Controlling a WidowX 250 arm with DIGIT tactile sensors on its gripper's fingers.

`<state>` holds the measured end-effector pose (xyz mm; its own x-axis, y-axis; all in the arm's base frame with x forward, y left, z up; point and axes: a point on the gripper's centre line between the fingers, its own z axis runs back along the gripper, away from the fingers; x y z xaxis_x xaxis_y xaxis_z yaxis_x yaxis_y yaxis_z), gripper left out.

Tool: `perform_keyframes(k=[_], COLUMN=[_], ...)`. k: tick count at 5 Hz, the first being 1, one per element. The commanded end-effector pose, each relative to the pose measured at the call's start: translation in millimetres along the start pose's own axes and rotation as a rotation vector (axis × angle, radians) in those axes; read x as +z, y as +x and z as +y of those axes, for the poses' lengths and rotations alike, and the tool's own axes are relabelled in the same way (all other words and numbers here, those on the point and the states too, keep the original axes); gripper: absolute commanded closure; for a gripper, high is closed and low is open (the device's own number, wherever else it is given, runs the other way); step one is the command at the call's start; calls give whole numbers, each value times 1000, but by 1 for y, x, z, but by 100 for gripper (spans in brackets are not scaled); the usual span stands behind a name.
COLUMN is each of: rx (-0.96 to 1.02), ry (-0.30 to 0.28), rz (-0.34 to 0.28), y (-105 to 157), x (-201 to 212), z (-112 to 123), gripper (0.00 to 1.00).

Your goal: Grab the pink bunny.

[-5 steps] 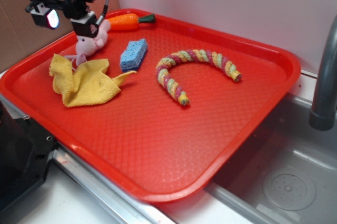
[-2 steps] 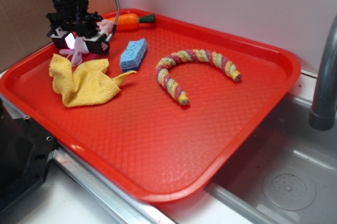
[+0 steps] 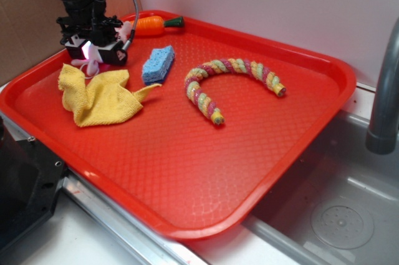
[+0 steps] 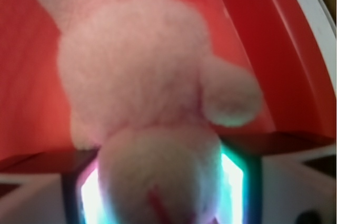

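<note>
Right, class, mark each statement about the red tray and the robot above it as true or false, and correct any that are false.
1. The gripper is down over the pink bunny at the tray's far left corner. True.
2. The blue sponge lies on top of the yellow cloth. False: it lies on the red tray beside the cloth, apart from it.
3. The toy carrot lies against the tray's back rim. True.
4. The twisted rope toy lies stretched out straight. False: it is bent into an arc.
5. In the wrist view the bunny's body sits between the fingers. True.
6. The rope toy lies in the sink. False: it is on the tray.
</note>
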<state>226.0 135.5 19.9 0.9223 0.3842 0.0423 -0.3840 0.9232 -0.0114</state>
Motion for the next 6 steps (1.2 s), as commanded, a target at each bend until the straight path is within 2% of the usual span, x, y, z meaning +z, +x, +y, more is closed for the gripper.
perform_keyframes(k=[1,2,3,4,5,6], rx=[-50,-133,-201,-252,-264,-258], ry=[106,44,-48,-111,-126,-123], rz=[-100,-64,-69,-62,-74,-54], y=[-10,-35,-62,-84,-100,-97], x=[81,122,156,186,196,188], z=[-37,-71,-104,-124,-131,-125], gripper=[100,100,100,100,100,100])
